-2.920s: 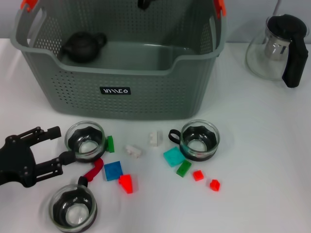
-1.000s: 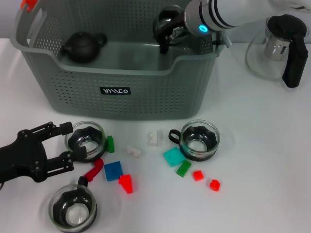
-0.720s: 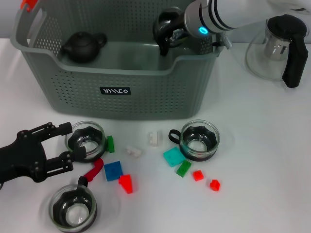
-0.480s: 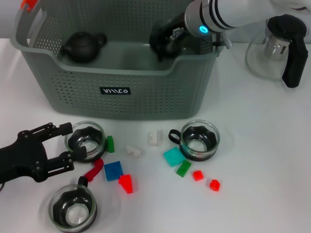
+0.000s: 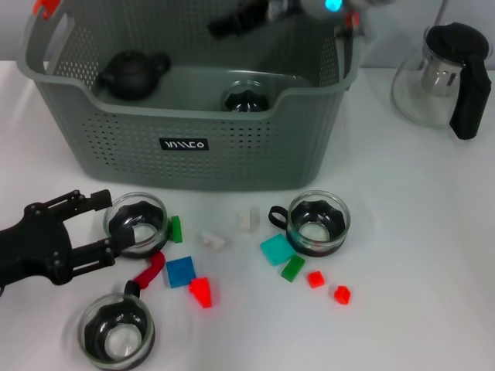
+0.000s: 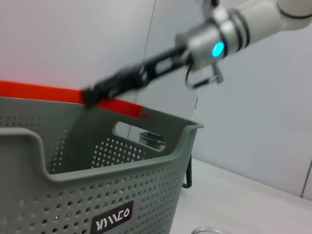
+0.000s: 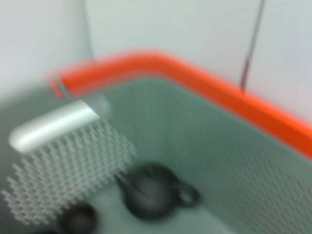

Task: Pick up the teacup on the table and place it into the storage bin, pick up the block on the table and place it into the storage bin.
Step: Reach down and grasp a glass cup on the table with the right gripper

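The grey storage bin (image 5: 186, 143) stands at the back of the table. A glass teacup (image 5: 246, 99) with a black liner rests on its floor, free of any gripper, and also shows as the teacup (image 7: 80, 219). My right gripper (image 5: 240, 17) hovers above the bin's back rim, blurred; the left wrist view shows it as the right gripper (image 6: 122, 80). My left gripper (image 5: 107, 224) is open at the front left, its fingers (image 5: 85, 201) just left of a second teacup (image 5: 138, 224). Two more teacups (image 5: 317, 224) (image 5: 117, 332) and several small blocks, such as a blue block (image 5: 180, 271), lie on the table.
A black teapot (image 5: 131, 73) sits in the bin's left corner. A glass pitcher (image 5: 445, 73) with a black handle stands at the back right. White, green, teal and red blocks are scattered between the cups, with a red block (image 5: 200, 291) near the front.
The right gripper let the teacup go inside the bin and moved to the left. The cup now rests on the bin's floor. The left gripper has barely moved.
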Controlling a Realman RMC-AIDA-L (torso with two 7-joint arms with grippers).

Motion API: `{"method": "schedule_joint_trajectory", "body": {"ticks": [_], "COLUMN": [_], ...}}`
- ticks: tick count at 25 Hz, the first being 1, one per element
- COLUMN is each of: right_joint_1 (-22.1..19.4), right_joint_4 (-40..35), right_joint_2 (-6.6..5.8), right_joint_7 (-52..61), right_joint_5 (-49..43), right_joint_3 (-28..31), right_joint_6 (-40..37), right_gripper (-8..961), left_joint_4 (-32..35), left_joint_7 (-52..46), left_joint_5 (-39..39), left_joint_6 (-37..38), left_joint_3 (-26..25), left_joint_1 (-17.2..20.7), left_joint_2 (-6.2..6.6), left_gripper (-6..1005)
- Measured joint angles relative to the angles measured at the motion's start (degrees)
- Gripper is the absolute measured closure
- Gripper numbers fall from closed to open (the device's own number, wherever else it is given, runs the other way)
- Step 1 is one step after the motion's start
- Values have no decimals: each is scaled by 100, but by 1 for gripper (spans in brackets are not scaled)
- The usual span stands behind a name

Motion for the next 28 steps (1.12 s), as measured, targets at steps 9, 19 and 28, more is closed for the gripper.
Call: {"method": "schedule_joint_trajectory", "body": {"ticks": [9,19,28], "right_joint_1": [-2085,-3079,-2891], "right_joint_4": [-2934,-3026,-3220], "right_joint_2": [-429,-719,-682], "right_joint_7": [-1147,-2323,-2110], "right_joint_5": [2989,3353,1748], "right_joint_3": [967,1873,1330], "right_joint_6": [-3118,-5959,-6814], "right_gripper": [260,267,270], "left_joint_4": [-16,-20,-12], "left_joint_7": [0,-6,-72], "left_joint_5": [-12,-13,24], "left_joint_6": [-100,-136,-141], "left_joint_3": [-12,-11,-13], "left_joint_1": [-30,-89,-93], "left_joint_2": [25,44,44], "left_gripper": [223,223,222]}}
